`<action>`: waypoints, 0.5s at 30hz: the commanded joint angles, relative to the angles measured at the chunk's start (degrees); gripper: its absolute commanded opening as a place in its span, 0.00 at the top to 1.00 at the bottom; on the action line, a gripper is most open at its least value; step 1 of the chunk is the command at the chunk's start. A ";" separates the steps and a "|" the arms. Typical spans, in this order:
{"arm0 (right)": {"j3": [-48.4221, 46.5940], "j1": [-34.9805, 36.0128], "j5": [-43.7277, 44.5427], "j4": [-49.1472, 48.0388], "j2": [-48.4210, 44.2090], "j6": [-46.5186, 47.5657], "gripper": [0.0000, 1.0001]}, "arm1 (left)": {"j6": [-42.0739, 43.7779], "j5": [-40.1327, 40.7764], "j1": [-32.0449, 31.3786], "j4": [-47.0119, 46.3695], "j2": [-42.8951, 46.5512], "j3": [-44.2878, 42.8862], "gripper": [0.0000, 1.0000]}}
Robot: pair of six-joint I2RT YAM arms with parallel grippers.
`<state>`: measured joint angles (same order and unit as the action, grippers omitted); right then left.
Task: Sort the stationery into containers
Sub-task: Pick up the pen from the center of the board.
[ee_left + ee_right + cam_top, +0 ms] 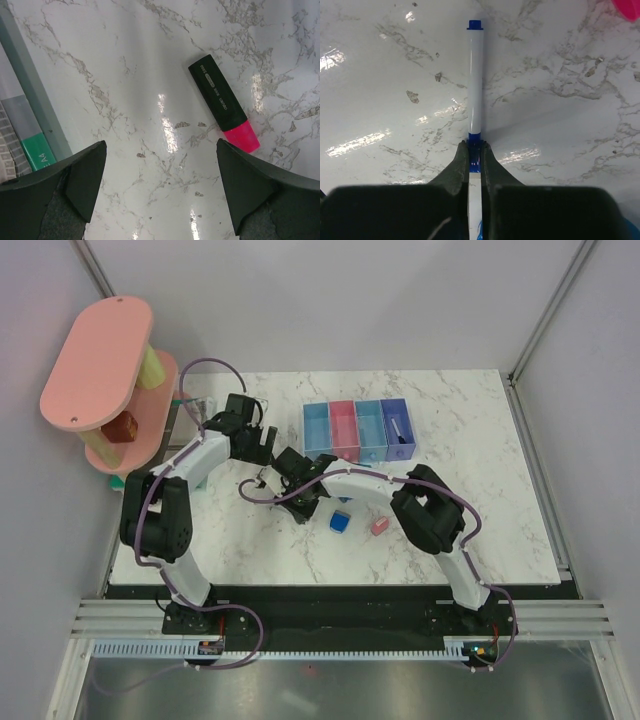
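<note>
Now the right jaws [475, 157] pinch a white pen [475, 80] by its blue band, low over the desk [560, 125]. Left jaws [160, 180] hang spread, a pink-capped marker [223, 102] lying just ahead. Next, I judge: carry the pen to the bins [356, 430].

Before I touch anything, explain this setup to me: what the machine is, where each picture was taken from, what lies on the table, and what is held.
These are two black-and-white robot arms bolted at the near edge of a white marble-patterned table. The overhead picture comes from a fixed camera above and behind them. The other two come from cameras on each wrist.

The left pincer is open above a black marker with a pink cap lying on the table. The right pincer is shut on a slim white pen with blue ends.

Also on the table: four joined plastic bins, a small blue block and a pink eraser. A pink tiered shelf stands at the left.
</note>
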<state>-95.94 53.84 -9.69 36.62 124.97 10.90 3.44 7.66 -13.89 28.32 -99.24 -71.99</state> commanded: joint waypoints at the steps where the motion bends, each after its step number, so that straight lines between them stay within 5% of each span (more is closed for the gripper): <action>1: -0.65 0.21 2.75 0.56 0.37 0.70 1.00 | -2.65 -2.91 0.18 -0.02 -2.00 -2.98 0.03; 15: 2.78 -2.95 7.50 3.98 -14.39 5.45 1.00 | -2.56 -6.96 0.18 0.42 -8.42 -5.36 0.04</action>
<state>-91.61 53.30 -4.25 38.81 118.63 14.15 2.72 3.25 -13.87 28.71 -106.10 -74.74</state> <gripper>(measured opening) 0.034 0.963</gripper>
